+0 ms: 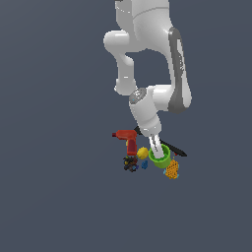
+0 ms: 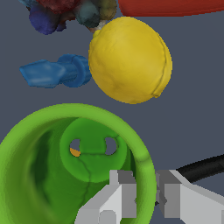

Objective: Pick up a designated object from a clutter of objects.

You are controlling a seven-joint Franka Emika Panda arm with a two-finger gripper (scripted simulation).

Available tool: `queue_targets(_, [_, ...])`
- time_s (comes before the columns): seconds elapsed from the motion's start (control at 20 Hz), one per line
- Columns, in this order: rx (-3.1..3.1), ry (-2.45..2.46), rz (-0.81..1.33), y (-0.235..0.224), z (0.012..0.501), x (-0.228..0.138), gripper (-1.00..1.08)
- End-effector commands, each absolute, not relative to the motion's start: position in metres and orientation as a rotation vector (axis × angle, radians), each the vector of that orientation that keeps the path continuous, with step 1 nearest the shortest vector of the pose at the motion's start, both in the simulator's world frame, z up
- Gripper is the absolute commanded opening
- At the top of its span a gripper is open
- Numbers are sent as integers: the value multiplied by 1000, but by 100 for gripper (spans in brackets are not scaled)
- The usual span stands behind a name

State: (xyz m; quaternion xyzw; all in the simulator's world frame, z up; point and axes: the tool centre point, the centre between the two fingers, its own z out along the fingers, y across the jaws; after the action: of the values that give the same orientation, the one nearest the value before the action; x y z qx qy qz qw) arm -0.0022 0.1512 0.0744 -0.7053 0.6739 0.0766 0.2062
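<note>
The bright green cup sits among the clutter, next to the yellow ball. My gripper points down at it from above. In the wrist view the cup fills the lower left of the frame, and its floor has two small holes. My gripper straddles the cup's thick rim. One finger is inside the cup and the other is outside, both pressed against the wall. The cup looks level with the other items.
Around the cup lie a red drill toy, a black long-handled spoon, an orange lattice piece, a dark multicoloured lump and a small blue bit. The yellow ball lies close to the cup's rim.
</note>
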Motion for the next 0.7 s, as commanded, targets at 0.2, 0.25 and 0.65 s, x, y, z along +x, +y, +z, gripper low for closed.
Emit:
queue_targets(0.2, [-1965,1877,213,151,75,-2,-100])
queue_targets(0.25, [-1965,1877,213,151,76,-2,-100])
queue_targets(0.65, [-1965,1878,213,154,98,-4,-100])
